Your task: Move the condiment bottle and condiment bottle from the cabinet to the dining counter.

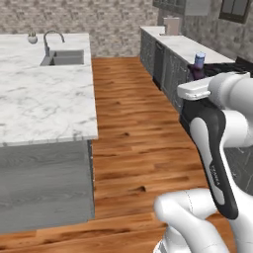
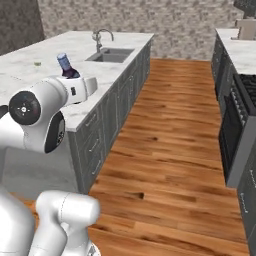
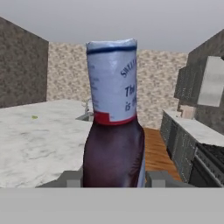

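A dark condiment bottle (image 3: 113,135) with a white-and-blue labelled neck stands upright in the gripper (image 3: 114,178), whose two grey fingers (image 3: 70,178) press against its body on either side; the pincer is clamped on the bottle. In the left base view the bottle (image 1: 198,65) rises above the white wrist of the raised arm (image 1: 215,148), held over the wooden floor (image 1: 133,128) in the aisle. In the right base view the bottle (image 2: 67,67) shows just above the arm's upper joint, with the marble counter (image 2: 60,60) behind it. That long island carries a sink (image 2: 111,54) and a curved tap (image 2: 101,36) toward its far end. Across the aisle runs a second counter (image 1: 185,47) over dark grey cabinets, with a stove (image 2: 246,87) set in it. A stone-patterned wall (image 2: 150,17) closes the far end of the kitchen.
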Robot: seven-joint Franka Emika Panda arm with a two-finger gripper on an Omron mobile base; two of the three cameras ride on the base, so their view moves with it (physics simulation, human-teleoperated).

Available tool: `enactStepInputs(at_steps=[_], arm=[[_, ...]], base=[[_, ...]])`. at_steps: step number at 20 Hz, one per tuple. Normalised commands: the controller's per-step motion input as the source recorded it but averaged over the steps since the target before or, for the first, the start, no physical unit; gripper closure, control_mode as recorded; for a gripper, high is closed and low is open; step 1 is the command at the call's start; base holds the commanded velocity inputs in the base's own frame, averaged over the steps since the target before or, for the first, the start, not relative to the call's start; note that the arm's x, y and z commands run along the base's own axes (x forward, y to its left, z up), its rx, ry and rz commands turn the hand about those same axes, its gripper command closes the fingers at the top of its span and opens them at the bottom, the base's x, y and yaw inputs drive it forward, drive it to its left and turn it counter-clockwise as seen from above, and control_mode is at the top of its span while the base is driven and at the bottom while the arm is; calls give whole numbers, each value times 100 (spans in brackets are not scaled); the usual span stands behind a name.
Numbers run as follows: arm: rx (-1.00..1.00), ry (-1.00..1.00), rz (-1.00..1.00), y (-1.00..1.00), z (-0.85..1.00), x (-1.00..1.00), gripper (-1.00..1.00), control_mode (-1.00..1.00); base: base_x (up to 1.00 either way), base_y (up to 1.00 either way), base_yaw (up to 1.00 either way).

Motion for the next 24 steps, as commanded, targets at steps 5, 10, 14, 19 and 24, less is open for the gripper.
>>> enactStepInputs(at_steps=[5,10,14,19,24], arm=[[0,0,0,0,0,0,100,100],[0,0,0,0,0,0,100,100],[0,0,0,0,0,0,100,100],[0,0,0,0,0,0,100,100],[0,0,0,0,0,0,100,100]], base=[[40,7,0],[65,44,0],[84,52,0],[61,63,-1],[3,100,0]])
